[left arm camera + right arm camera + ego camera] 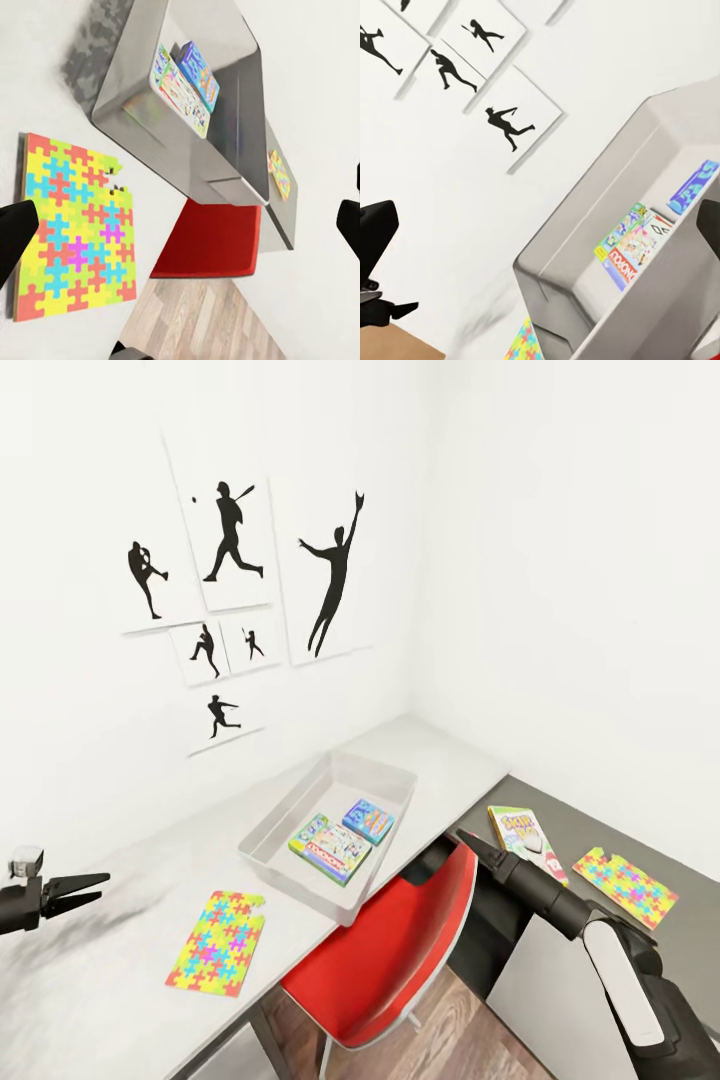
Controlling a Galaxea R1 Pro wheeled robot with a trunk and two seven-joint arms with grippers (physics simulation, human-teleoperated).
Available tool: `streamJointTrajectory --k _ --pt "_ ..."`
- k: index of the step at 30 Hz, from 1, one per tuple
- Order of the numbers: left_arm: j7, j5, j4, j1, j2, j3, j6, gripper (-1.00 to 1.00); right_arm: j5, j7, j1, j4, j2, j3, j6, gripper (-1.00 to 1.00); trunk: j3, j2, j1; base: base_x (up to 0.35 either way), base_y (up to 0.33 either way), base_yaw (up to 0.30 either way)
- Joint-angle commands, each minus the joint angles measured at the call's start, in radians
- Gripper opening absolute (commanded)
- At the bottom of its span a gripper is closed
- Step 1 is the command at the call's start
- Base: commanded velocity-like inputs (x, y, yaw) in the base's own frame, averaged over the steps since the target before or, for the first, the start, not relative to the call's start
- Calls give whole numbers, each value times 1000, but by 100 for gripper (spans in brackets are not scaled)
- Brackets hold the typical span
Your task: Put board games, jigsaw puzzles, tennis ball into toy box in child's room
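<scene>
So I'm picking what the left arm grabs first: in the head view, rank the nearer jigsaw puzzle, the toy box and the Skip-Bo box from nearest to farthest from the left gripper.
1. Jigsaw puzzle, on the pale desk top beside the left gripper.
2. Toy box, mid-desk, beyond the puzzle.
3. Skip-Bo box, on the dark section, past the red chair.

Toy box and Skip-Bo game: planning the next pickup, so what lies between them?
In the head view, bare pale table and the red chair's back separate the toy box from the Skip-Bo game.

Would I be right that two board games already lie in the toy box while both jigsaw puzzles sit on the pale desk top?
Not quite: the head view shows one jigsaw puzzle on the pale desk top, the other jigsaw puzzle on the dark section. Two board games do lie in the toy box.
</scene>
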Motion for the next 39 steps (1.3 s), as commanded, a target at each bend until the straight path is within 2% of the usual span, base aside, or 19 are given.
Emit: streamJointTrajectory --k 1,9,21,27,29,35,39 --pt "-7 -7 -1 0 0 3 10 100 -6 0 0 0 0 0 6 100 -1 -2 1 0 0 0" --pt "-7 -6 -1 3 -2 26 6 100 2 1 1 1 0 -1 1 100 0 -2 1 0 0 0" --pt "-7 -6 -1 3 -3 31 5 100 3 -16 1 3 1 -1 0 100 1 -2 1 0 0 3" --pt "-7 -6 -1 3 -3 32 5 100 7 -36 1 2 1 0 0 100 3 -2 1 -15 0 155" --pt "-7 -6 -1 3 -2 32 5 100 13 -40 1 3 1 0 0 100 5 -2 1 -78 0 230" --pt "-7 -6 -1 3 -2 33 5 100 72 -51 1 2 3 2 0 100 8 -2 1 -149 0 255" --pt "-7 -6 -1 3 -2 33 5 100 87 -52 1 2 4 2 0 100 11 -2 1 -233 0 264"
